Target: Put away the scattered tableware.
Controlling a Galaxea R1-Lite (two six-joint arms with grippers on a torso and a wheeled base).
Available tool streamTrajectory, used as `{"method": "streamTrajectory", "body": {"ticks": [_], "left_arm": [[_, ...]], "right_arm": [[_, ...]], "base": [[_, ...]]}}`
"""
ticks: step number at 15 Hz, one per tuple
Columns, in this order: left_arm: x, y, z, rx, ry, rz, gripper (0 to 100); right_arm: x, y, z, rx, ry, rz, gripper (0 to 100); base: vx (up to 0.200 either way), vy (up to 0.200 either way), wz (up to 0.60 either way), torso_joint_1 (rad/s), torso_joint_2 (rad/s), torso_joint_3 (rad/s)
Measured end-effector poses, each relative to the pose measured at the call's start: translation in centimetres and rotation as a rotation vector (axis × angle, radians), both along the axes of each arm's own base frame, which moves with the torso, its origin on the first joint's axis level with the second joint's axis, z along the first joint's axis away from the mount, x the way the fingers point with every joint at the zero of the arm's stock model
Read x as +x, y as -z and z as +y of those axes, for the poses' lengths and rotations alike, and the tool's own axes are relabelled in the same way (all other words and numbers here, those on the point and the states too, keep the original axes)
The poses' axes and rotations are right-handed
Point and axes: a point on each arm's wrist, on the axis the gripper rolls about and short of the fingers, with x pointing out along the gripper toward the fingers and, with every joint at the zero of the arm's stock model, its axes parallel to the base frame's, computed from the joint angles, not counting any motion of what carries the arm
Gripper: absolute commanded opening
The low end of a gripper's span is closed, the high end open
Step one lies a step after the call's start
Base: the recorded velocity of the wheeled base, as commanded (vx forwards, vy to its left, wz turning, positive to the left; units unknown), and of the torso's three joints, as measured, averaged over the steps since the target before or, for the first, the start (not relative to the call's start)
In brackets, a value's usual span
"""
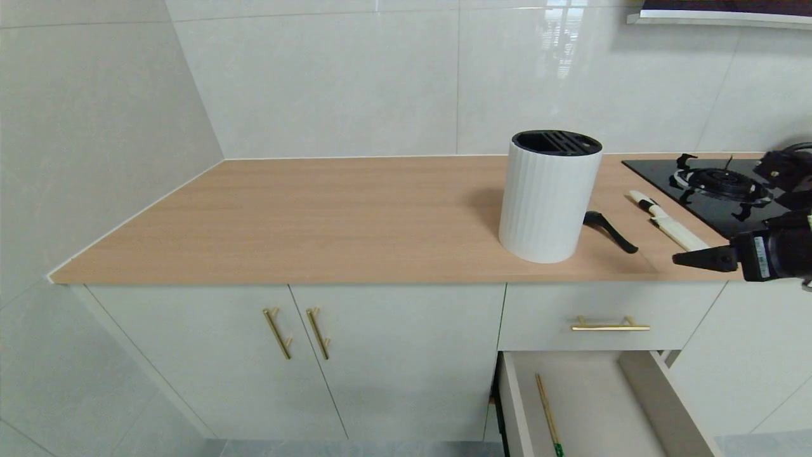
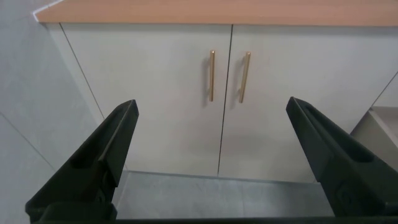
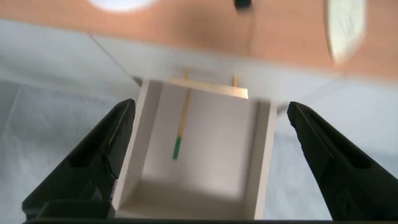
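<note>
Head view: a white ribbed knife holder (image 1: 549, 197) stands on the wooden counter (image 1: 317, 216), with a black-handled utensil (image 1: 610, 231) and a cream-handled knife (image 1: 669, 223) beside it. Right wrist view: the right gripper (image 3: 211, 111), fingers spread, hangs over the open drawer (image 3: 264, 162), where one chopstick (image 3: 180, 127) lies. The left gripper (image 2: 211, 109), equally spread, faces the cabinet doors (image 2: 280, 124).

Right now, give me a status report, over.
Left gripper open, right gripper open above open drawer. One chopstick in drawer. Knife, black-handled utensil on counter. White holder beside them.

Left gripper (image 2: 211, 104) fingers spread wide, right gripper (image 3: 211, 107) likewise, both empty
</note>
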Motion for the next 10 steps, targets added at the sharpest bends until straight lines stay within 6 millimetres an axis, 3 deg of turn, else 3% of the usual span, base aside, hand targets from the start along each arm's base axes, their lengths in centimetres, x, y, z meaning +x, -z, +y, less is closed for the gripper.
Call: {"method": "streamTrajectory", "body": {"ticks": [5, 10], "left_arm": [[0.0, 0.0, 0.0, 0.0, 0.001, 0.001, 100], [0.0, 0.0, 0.0, 0.0, 0.0, 0.0, 100]], "right_arm": [[9.4, 2.2, -0.7, -0.038, -0.073, -0.046, 100], [15.6, 4.7, -1.1, -0.03, -0.115, -0.063, 100]], "base": [[0.0, 0.0, 0.0, 0.0, 0.0, 0.0], [0.0, 0.0, 0.0, 0.0, 0.0, 0.0]]}}
